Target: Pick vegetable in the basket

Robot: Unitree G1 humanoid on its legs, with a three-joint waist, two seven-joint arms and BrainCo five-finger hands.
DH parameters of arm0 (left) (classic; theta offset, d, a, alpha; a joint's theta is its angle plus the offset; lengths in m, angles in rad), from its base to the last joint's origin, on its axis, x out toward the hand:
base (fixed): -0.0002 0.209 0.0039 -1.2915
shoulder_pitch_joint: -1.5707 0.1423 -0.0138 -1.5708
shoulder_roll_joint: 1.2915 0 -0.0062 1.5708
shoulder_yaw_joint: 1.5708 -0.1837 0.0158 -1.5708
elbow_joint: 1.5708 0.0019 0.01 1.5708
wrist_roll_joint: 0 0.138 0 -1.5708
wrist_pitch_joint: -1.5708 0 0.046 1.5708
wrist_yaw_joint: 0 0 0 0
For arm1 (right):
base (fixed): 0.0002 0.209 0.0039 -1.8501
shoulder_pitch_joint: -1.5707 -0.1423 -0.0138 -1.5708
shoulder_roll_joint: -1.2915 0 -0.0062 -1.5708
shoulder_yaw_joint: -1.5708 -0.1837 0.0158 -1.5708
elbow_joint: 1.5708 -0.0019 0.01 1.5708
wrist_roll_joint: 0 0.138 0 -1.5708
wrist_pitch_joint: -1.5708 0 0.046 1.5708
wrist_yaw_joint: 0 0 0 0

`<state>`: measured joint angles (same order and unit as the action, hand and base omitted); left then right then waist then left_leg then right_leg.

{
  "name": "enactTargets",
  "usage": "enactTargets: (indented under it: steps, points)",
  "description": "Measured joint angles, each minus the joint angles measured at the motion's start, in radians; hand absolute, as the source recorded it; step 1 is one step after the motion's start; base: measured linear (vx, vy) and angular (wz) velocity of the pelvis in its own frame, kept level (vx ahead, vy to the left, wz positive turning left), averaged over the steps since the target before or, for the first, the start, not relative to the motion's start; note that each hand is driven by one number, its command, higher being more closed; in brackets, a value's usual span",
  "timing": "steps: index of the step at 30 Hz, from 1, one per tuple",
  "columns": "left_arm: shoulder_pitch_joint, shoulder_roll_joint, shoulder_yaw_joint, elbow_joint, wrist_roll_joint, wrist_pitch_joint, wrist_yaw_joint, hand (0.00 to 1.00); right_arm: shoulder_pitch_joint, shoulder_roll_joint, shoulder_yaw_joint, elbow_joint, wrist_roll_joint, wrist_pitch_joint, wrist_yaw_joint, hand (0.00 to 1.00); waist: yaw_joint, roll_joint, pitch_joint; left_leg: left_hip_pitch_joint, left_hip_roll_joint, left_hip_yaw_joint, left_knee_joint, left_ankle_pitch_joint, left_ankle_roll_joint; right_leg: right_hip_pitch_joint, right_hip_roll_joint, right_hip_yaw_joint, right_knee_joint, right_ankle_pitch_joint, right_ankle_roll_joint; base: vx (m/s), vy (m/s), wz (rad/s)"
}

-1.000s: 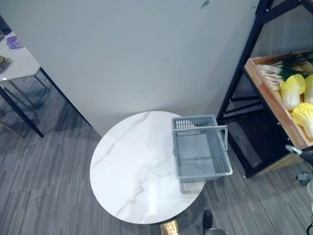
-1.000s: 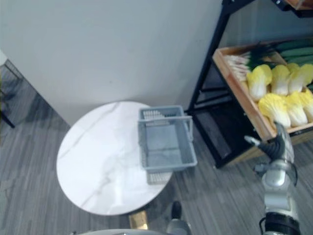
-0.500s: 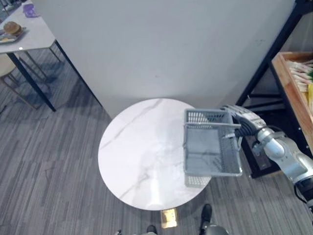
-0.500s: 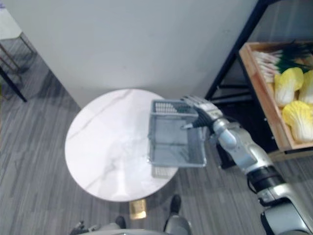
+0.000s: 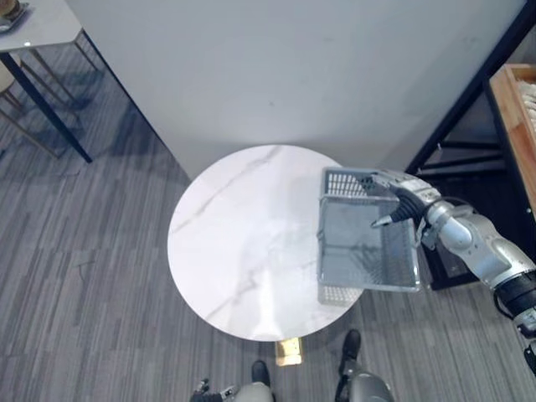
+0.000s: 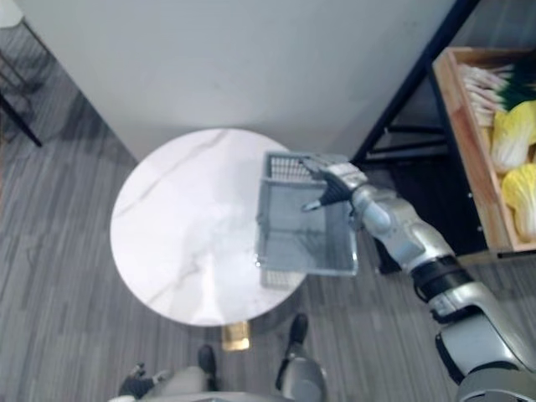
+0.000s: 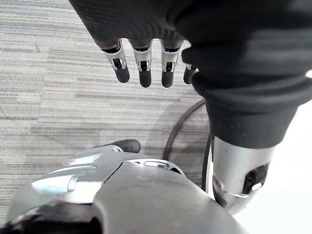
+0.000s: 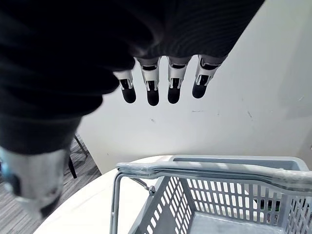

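— Where's the right hand (image 6: 337, 182)?
— Over the grey basket (image 6: 306, 269) at the table's (image 6: 176, 243) edge, fingers straight, holding nothing.
— The vegetables?
— Cabbages (image 6: 511, 134) lie in the shelf crate (image 6: 471, 159). The left hand (image 7: 141, 61) hangs relaxed.

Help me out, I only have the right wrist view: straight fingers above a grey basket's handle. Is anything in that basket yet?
Observer: No. In the eye views the basket looks empty, with the right hand open over its far end.
Operator: Where does it sit?
Observer: At the right edge of the round white table, its right side jutting past the rim.
Operator: And the vegetables?
Observer: Off to the robot's right, yellow cabbages lie in a wooden tray.
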<state>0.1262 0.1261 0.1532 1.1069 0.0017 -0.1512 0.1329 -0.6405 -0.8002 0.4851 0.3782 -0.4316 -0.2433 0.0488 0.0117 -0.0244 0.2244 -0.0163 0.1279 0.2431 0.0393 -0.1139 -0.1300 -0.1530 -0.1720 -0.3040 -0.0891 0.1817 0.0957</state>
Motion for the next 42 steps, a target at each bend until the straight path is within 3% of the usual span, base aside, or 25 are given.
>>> enactTargets:
  steps: [10, 26, 35, 42]
  points:
    - [-0.023, 0.0, 0.002, -0.004, -0.032, -0.013, 0.02, 0.0, -0.152, 0.115, 0.041, 0.174, -0.002, 0.025, 0.0, 0.0, 0.02, -0.004, 0.065, -0.034, -0.011, -0.028, 0.004, 0.008, 0.011, -0.009, -0.011, -0.023, -0.014, 0.013, 0.001, -0.01, -0.006, 0.07]
    - [-0.048, -0.004, -0.003, -0.012, -0.074, -0.014, 0.044, 0.0, -0.242, 0.156, 0.021, 0.384, -0.044, 0.066, -0.021, 0.0, 0.046, -0.001, 0.123, -0.088, -0.042, -0.067, 0.014, 0.018, 0.026, -0.035, -0.046, -0.044, -0.013, 0.028, 0.002, 0.01, 0.014, 0.07]
    - [-0.048, -0.002, -0.011, -0.013, -0.075, -0.014, 0.05, 0.0, -0.232, 0.155, -0.016, 0.373, -0.05, 0.066, -0.025, 0.0, 0.041, -0.001, 0.125, -0.099, -0.045, -0.062, 0.017, 0.019, 0.028, -0.054, -0.048, -0.03, -0.008, 0.03, 0.005, 0.0, 0.003, -0.02]
    - [-0.048, 0.002, -0.012, -0.014, -0.074, -0.014, 0.052, 0.0, -0.18, 0.139, -0.017, 0.271, -0.05, 0.06, -0.046, 0.0, 0.02, -0.004, 0.127, -0.102, -0.044, -0.054, 0.02, 0.02, 0.029, -0.068, -0.049, -0.017, 0.005, 0.03, 0.005, 0.0, 0.005, -0.03]
